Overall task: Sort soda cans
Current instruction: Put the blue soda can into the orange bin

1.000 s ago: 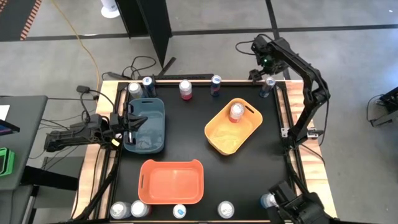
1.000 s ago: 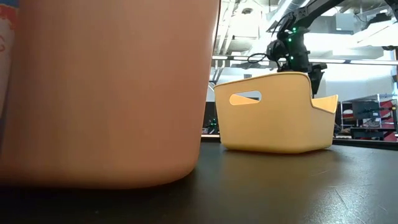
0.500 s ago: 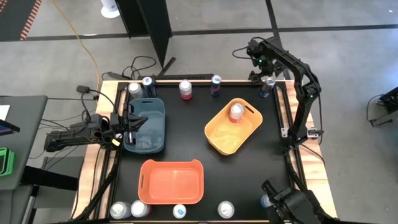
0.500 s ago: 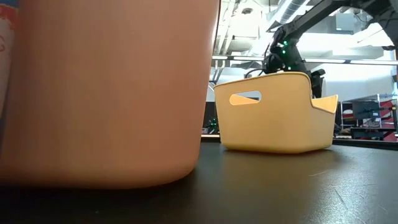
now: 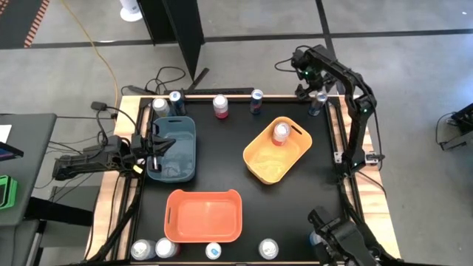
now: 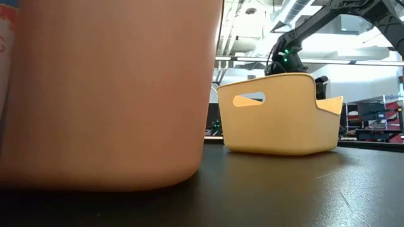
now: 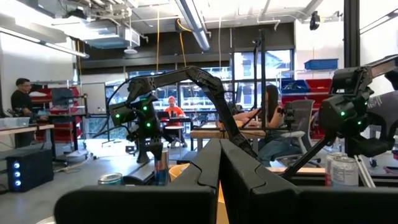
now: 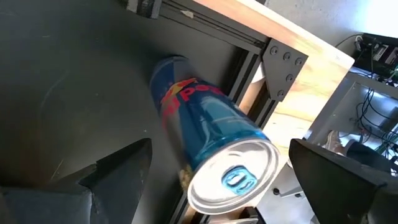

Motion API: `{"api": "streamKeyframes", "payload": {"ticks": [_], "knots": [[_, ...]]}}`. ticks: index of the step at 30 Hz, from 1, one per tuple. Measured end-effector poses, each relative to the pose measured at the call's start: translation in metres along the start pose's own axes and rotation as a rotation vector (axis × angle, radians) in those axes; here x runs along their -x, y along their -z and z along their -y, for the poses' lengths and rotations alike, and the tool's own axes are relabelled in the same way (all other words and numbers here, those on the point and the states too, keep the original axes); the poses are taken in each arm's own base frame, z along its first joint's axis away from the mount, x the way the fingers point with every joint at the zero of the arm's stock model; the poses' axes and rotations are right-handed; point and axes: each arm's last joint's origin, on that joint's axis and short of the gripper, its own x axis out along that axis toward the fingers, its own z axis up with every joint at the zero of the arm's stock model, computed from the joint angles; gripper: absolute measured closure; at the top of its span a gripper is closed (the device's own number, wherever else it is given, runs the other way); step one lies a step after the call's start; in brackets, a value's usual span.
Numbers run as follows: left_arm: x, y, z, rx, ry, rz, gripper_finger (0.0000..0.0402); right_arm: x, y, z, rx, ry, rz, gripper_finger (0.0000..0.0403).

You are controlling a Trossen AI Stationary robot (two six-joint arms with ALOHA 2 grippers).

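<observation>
The right pincer [image 5: 316,87] is hovering with fingers spread wide above a blue can [image 8: 208,146] that is standing at the far right corner of the worktop [image 5: 295,207], not gripping it. The left pincer [image 5: 154,145] is waiting closed and empty over the blue bin [image 5: 185,159] at the left.

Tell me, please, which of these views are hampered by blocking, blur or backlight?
Low view: the orange bin sits right at the lens, a soft blur filling over half the picture; bright room lights behind the yellow bin wash out the background. Left wrist view: the left claw is dark against bright windows. Right wrist view: the blue can is sharp between the open right claw's fingers.
</observation>
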Motion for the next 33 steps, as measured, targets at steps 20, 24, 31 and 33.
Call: {"api": "streamKeyframes", "payload": {"ticks": [20,24,31,33], "knots": [[0.0,0.0001,0.0,-0.001,0.0,-0.001,0.0399,-0.0003,0.0002,-0.0004,0.036,-0.006,-0.003,0.0025],[0.0,0.0001,0.0,0.0,0.0,-0.001,0.0399,-0.0029,0.0009,-0.0016,0.034,-0.017,-0.015,0.0026],[0.0,0.0002,0.0,-0.001,0.0,-0.002,0.0399,-0.0054,0.0015,-0.0025,0.03,-0.024,-0.028,0.004],[0.0,0.0002,0.0,-0.001,0.0,-0.002,0.0399,-0.0055,0.0016,-0.0024,0.027,-0.025,-0.028,0.0046]]}}
